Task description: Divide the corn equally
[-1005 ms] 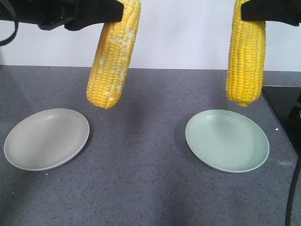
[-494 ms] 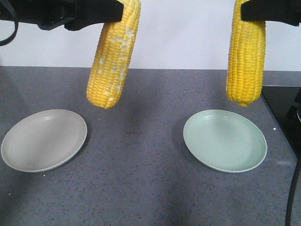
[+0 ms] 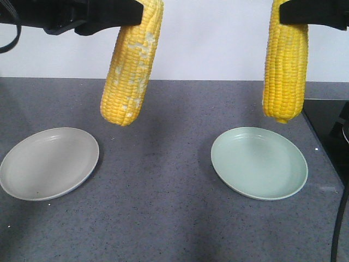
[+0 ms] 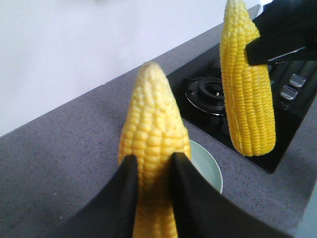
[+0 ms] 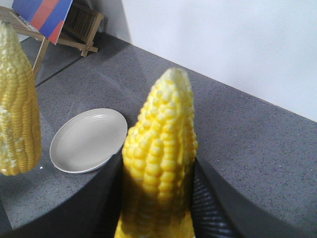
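Two corn cobs hang tip-down above the grey counter. My left gripper (image 3: 136,13) is shut on the butt end of the left corn (image 3: 130,71), which tilts slightly and hangs right of the grey plate (image 3: 49,162). In the left wrist view the fingers (image 4: 124,193) clamp that corn (image 4: 153,119) at the gripper (image 4: 154,158), above the rim of the green plate (image 4: 210,166). My right gripper (image 3: 292,12) is shut on the right corn (image 3: 285,65), hanging over the far right rim of the green plate (image 3: 259,162). The right wrist view shows this gripper (image 5: 158,166), its corn (image 5: 161,134) and the grey plate (image 5: 89,139). Both plates hold nothing.
A black gas stove (image 3: 332,125) is set into the counter right of the green plate; its burner (image 4: 208,94) shows left of the right corn in the left wrist view. A wooden stand with a red-and-blue panel (image 5: 49,20) stands at the far left. A white wall backs the counter.
Both plates have drifted slightly left in the front view. The two arms and their corn hold the same place in that view.
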Controlling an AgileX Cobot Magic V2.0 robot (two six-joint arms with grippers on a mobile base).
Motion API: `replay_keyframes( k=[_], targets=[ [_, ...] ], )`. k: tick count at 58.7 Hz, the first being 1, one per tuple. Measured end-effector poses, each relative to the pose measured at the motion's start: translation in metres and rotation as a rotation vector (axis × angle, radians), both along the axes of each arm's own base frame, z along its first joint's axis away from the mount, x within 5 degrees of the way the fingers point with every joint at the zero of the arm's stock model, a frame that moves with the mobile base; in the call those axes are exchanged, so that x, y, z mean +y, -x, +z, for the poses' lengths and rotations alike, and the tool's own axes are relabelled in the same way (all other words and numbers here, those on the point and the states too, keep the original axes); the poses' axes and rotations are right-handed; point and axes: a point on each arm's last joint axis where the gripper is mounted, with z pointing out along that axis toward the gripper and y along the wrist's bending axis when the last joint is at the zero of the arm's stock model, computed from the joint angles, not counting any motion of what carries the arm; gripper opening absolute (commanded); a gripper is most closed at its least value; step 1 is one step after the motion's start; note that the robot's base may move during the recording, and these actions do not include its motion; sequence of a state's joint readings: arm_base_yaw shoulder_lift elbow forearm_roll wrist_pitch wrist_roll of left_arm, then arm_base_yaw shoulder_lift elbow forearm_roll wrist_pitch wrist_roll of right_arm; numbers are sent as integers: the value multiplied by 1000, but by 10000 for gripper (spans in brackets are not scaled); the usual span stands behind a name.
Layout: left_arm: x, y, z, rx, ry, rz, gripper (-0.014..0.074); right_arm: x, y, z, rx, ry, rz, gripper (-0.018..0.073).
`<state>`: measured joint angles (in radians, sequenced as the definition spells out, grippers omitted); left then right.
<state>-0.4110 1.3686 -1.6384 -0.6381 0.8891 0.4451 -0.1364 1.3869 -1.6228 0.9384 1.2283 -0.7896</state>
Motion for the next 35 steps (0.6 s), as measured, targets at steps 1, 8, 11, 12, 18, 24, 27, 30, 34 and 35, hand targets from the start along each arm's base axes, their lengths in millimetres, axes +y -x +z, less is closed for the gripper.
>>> replay_keyframes(
  k=[1, 8, 11, 12, 18, 24, 27, 30, 34, 35],
  targets=[
    [0, 0, 0, 0, 0, 0, -6, 0, 0, 0, 0, 0, 0, -5],
    [0, 0, 0, 0, 0, 0, -6, 0, 0, 0, 0, 0, 0, -5],
    [0, 0, 0, 0, 0, 0, -6, 0, 0, 0, 0, 0, 0, -5],
    [0, 0, 0, 0, 0, 0, -6, 0, 0, 0, 0, 0, 0, -5],
    [0, 0, 0, 0, 0, 0, -6, 0, 0, 0, 0, 0, 0, -5],
    [0, 0, 0, 0, 0, 0, -6, 0, 0, 0, 0, 0, 0, -5],
    [0, 0, 0, 0, 0, 0, -6, 0, 0, 0, 0, 0, 0, -5],
    [0, 0, 0, 0, 0, 0, -6, 0, 0, 0, 0, 0, 0, -5],
    [0, 0, 0, 0, 0, 0, -6, 0, 0, 0, 0, 0, 0, -5],
    [0, 0, 0, 0, 0, 0, -6, 0, 0, 0, 0, 0, 0, -5]
  ],
)
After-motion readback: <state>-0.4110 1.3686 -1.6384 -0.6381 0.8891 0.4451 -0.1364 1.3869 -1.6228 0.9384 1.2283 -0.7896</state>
